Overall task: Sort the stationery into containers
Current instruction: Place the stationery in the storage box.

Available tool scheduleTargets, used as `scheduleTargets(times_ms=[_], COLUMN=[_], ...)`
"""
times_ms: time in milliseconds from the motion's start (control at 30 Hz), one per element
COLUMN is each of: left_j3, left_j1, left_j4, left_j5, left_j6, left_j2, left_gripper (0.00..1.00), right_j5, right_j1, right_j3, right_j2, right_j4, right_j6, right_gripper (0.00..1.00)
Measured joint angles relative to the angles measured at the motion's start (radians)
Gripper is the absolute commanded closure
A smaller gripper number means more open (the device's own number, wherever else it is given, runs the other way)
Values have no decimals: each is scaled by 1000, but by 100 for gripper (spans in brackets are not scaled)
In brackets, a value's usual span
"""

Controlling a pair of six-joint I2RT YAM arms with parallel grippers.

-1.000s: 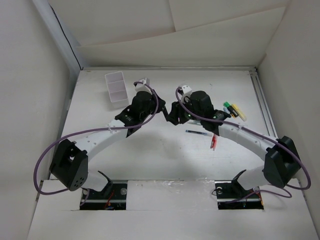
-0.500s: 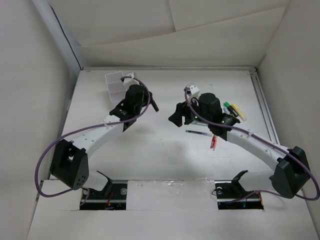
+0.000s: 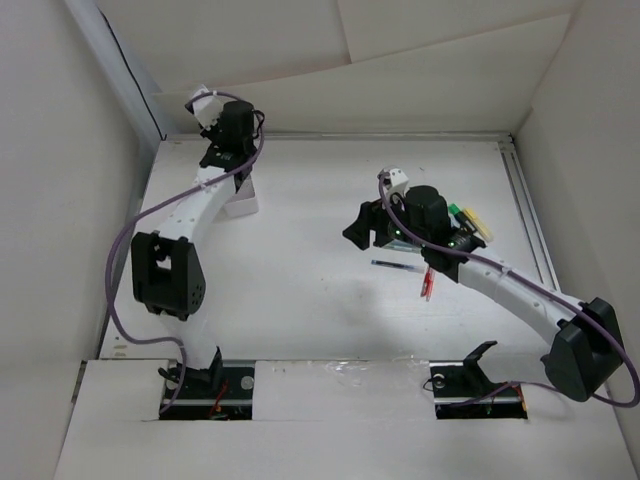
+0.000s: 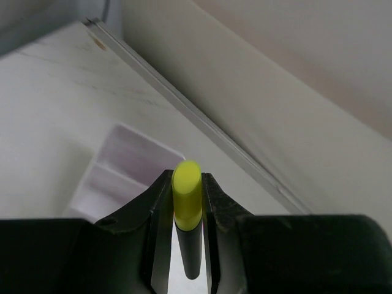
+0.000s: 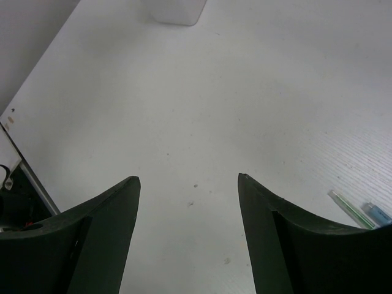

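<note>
My left gripper (image 3: 222,150) is at the back left, above the white three-compartment box (image 3: 243,201), which the arm mostly hides. In the left wrist view it (image 4: 185,179) is shut on a marker (image 4: 187,199) with a yellow cap and dark body, and the box (image 4: 119,168) lies just below and ahead. My right gripper (image 3: 358,228) is open and empty over the bare table centre, as its wrist view (image 5: 188,180) shows. A teal pen (image 3: 393,265), a red pen (image 3: 428,285) and green (image 3: 458,215) and yellow (image 3: 478,225) pieces lie near the right arm.
The table is walled with white board on the left, back and right. A metal rail (image 4: 202,119) runs along the back edge just behind the box. The box end (image 5: 177,11) and pen tips (image 5: 354,209) show at the edges of the right wrist view.
The two grippers were close together at the table's middle. The left arm has swung to the back left over the box, carrying the marker. The right gripper has shifted slightly right.
</note>
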Motion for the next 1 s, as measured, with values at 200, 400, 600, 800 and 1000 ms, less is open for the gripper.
scheduleTargets(times_ms=[200,400,600,800,1000], left_j3=[164,204,249,329,377], left_j1=[76,68,67,69,69], left_j4=[-54,-66,-52,-23,21], left_j5=[-147,-241,-290,-323,-335], left_j6=[84,175,242,295,343], left_j2=[174,282,338,383,424], left_gripper=[100,100,100,100,100], right_j5=[-4,-13,-27,-35,-39], right_j1=[0,0,0,0,0], right_j3=[-10,-14,-14,-14,-14], right_j2=[-5,-6,-11,-11,-11], right_j4=[2,2,2,2,2], right_j6=[11,12,14,14,14], right_gripper=[29,29,29,29,29])
